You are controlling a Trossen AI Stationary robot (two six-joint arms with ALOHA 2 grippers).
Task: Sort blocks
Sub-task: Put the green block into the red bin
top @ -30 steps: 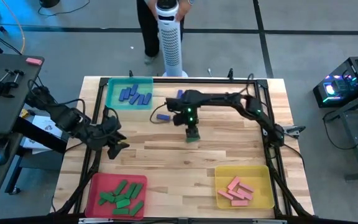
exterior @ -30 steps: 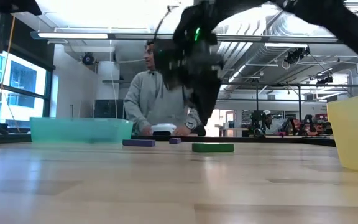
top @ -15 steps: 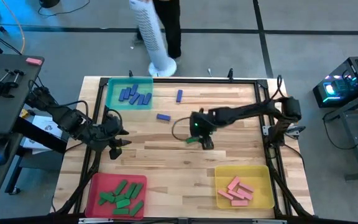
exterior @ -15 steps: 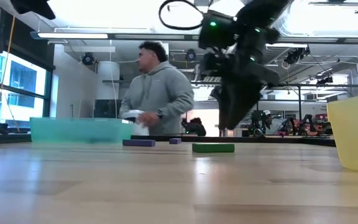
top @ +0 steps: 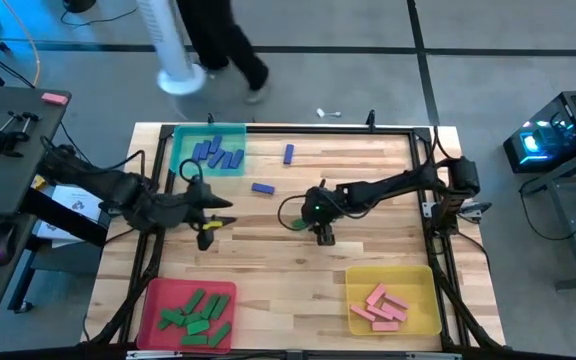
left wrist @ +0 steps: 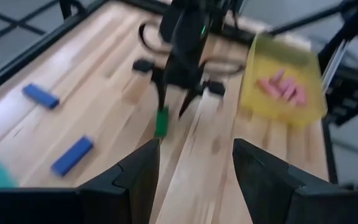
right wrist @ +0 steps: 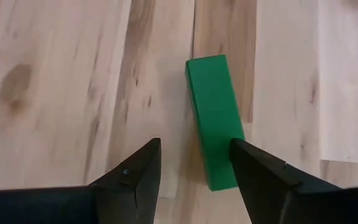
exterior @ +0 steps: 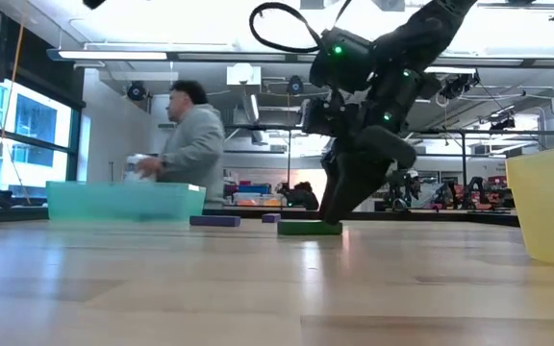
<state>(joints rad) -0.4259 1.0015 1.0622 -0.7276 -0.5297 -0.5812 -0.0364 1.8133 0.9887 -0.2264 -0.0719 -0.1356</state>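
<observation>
Green block (right wrist: pixel 214 122) flat on table, beside spread right claw (right wrist: pixel 194 180) (touching).

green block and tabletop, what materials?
Green block: probably painted wood or solid plastic; flat matte colour, crisp edges, no grain showing. Tabletop: wood planks with a smooth light finish; grain streaks, a knot and plank seams are visible.

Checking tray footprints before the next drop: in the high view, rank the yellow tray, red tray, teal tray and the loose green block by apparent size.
1. Yellow tray and red tray: look alike, not ranked.
2. Teal tray: somewhat smaller.
3. Green block: far smallest, beside the right gripper.
</observation>
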